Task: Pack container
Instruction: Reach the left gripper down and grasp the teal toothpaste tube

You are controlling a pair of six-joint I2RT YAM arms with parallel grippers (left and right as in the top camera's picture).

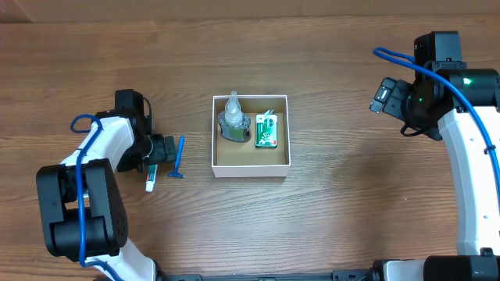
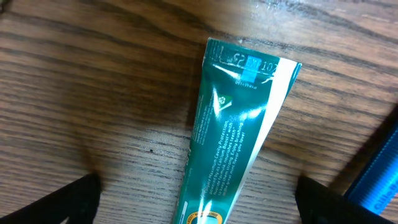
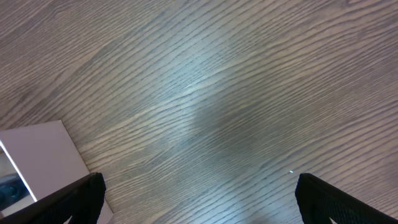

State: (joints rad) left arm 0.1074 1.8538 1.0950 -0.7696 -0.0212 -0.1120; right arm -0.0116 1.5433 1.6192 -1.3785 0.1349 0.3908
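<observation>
Container [image 1: 250, 170] sits mid-table, holding a clear bottle [image 1: 232, 121] and a green packet [image 1: 266, 131]. Left gripper [image 1: 162, 148] is well left of it, fingers spread wide on either side of a teal toothpaste tube [image 2: 233, 143] and not touching it. A blue razor [image 1: 180, 158] lies between tube and box. Right gripper [image 1: 381, 95] is far to the right, fingers apart over bare wood.
</observation>
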